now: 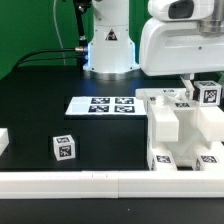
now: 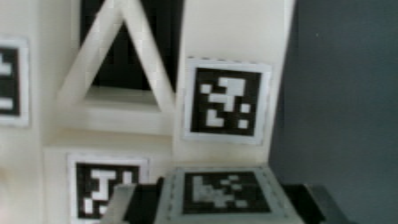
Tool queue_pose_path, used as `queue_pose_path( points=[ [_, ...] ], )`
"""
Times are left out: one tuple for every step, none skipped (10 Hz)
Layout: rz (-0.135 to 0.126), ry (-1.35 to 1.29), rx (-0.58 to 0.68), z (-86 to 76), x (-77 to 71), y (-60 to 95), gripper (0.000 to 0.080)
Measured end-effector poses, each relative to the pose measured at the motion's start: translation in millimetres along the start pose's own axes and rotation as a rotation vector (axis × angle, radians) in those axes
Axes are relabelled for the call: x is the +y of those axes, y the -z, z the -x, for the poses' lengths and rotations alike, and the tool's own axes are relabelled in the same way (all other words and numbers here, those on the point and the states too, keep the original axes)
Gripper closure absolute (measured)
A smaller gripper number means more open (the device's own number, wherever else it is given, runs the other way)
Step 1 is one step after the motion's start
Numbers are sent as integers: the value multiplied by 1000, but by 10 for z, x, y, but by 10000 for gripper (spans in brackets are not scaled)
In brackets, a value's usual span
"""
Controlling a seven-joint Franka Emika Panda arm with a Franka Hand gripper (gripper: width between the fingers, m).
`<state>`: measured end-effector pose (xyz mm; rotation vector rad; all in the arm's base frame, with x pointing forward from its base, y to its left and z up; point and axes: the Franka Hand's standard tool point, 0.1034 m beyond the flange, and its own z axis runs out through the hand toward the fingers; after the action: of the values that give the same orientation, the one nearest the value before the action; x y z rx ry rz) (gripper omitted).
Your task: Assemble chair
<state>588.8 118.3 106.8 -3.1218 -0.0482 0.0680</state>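
Note:
The chair is mostly assembled from its white tagged pieces. My gripper (image 2: pixel 221 198) hangs over the cluster at the exterior view's right, and its dark fingers (image 2: pixel 146 198) press both sides of a short square block (image 2: pixel 219 190) whose tag faces the camera. That same block (image 1: pixel 207 95) sits on top of the cluster, under the white hand (image 1: pixel 180 35). Below it lies the X-braced panel (image 2: pixel 125 60) with its tags. The seat and legs (image 1: pixel 180 130) are joined there. Another short tagged block (image 1: pixel 63 148) stands alone on the black table at the exterior view's left.
The marker board (image 1: pixel 103 104) lies flat mid-table in front of the arm's base (image 1: pixel 108 50). A long plain white border rail (image 1: pixel 90 183) runs along the near edge. A white piece (image 1: pixel 3 142) shows at the left edge. Black cables trail behind the base.

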Motion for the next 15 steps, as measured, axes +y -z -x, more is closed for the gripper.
queue_pose_path(
  points=[
    [0,-51,1,-3,4,-2,536],
    [-16,-193,10,-28,17,-4,536],
    [-30,-313,21,-25,14,-6,536],
    [-31,-438,27,-23,-6,-6,536],
    [-34,-569,26,-25,-27,-6,536],
    [-37,-700,25,-29,-31,-8,535],
    [-41,-820,29,-40,-41,-9,535],
    [-48,-934,28,-48,-46,-9,535],
    [-60,-1030,23,-53,-42,-9,535],
    [-69,-1085,21,-57,-36,-11,535],
    [-79,-1134,16,-59,-42,-10,535],
    [-81,-1173,15,-60,-39,-10,535],
    [-81,-1167,17,-61,-40,-11,535],
    [-82,-1160,19,-59,-41,-11,535],
    [-81,-1160,18,-57,-41,-20,433]
  ],
)
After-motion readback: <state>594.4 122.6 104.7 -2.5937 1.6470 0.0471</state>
